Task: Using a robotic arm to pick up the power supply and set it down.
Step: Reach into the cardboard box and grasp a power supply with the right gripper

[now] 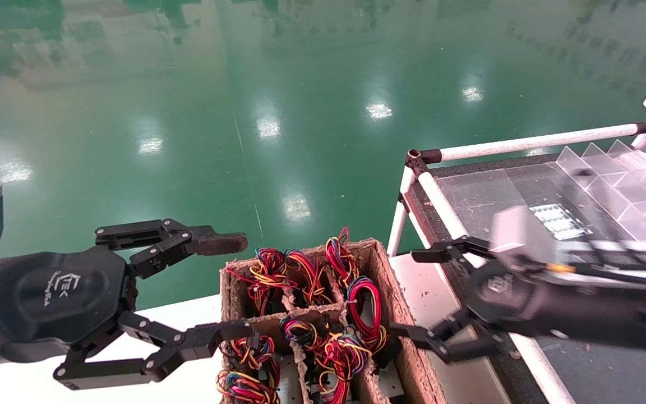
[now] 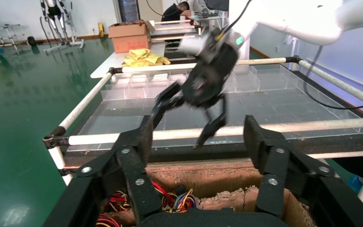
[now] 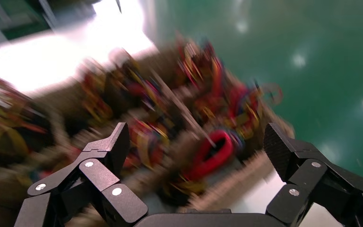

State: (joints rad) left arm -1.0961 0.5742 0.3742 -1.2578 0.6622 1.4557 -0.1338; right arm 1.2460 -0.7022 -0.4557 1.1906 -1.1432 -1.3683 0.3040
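Left gripper: hung at the left edge of the divider box, above the white table; fingers spread wide, nothing between them; far finger over the green floor, near finger at the box's left wall.

Divider box: brown cardboard, standing between the two grippers, its cells packed with power supplies; mostly their looped red, yellow, black and blue wires showed, with a little grey metal low in the near cells. None was held.

Right gripper: just right of the box's right wall, pointing left toward it; fingers wide apart, holding nothing. In the left wrist view it hung in front of the rack.

Rack: white tube frame on the right, bearing a clear tray with dividers.
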